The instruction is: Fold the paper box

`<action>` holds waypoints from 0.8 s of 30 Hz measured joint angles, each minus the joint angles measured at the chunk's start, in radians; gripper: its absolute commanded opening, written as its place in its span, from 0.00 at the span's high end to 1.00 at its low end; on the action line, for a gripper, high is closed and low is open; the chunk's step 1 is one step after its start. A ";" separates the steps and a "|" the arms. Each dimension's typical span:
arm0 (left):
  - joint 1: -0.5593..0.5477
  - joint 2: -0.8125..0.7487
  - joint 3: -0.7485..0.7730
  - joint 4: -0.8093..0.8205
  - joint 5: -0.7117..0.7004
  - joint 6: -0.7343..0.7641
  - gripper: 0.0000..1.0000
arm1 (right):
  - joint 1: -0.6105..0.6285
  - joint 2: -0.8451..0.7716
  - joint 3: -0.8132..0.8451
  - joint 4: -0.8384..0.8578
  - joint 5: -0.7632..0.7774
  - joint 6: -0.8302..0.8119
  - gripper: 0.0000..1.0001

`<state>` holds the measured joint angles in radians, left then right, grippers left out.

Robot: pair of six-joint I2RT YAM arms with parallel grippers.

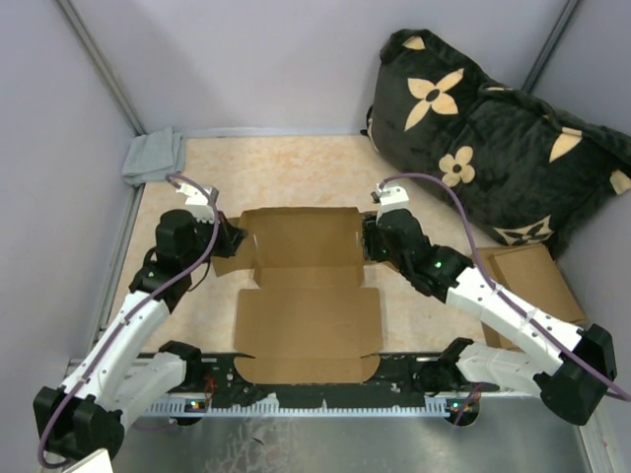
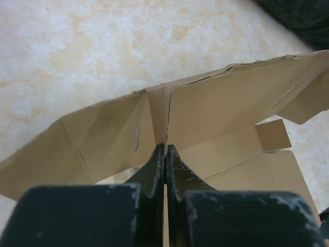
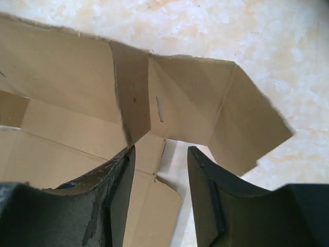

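Table (image 1: 296, 168) in pale marbled beige fills the middle of the top view. One dark cushion (image 1: 493, 138) with tan flower shapes leans in the upper right, the bulkiest loose thing in sight.

One paper box (image 1: 306, 296) of plain brown cardboard lies at the centre of the table. Its near panel is flat and reaches the bottom edge between the arm bases. Its far section is folded upward, with a side flap angling out at each end.

Two arms reach in from the bottom corners. The left arm (image 1: 138, 325) runs up the left side and the right arm (image 1: 503, 305) crosses in from the lower right, each ending at one far corner of the box.

One smaller cardboard piece (image 1: 527, 276) lies flat at the right, just below the cushion and partly behind the right arm, apart from the box. One grey cloth (image 1: 156, 156) sits bunched in the upper left corner of the table.

Two pincers are at work. The left pincer (image 2: 164, 149) has its fingers pressed together, tips against the upright fold where the raised wall meets its side flap. Whether any cardboard is caught between them cannot be told. The right pincer (image 3: 159, 154) is spread, its fingers (image 3: 118, 175) standing apart just below the lower edge of the opposite corner flap, gripping nothing.
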<state>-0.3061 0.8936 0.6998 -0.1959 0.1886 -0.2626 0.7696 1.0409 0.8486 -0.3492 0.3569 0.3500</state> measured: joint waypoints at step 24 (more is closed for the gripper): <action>-0.024 -0.146 -0.168 0.137 -0.084 -0.035 1.00 | 0.001 0.136 0.282 -0.274 -0.067 -0.058 0.62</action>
<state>-0.3302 0.7471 0.5320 -0.0589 0.1047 -0.2977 0.7704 1.1767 1.1305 -0.6228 0.2901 0.2916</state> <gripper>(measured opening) 0.009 0.403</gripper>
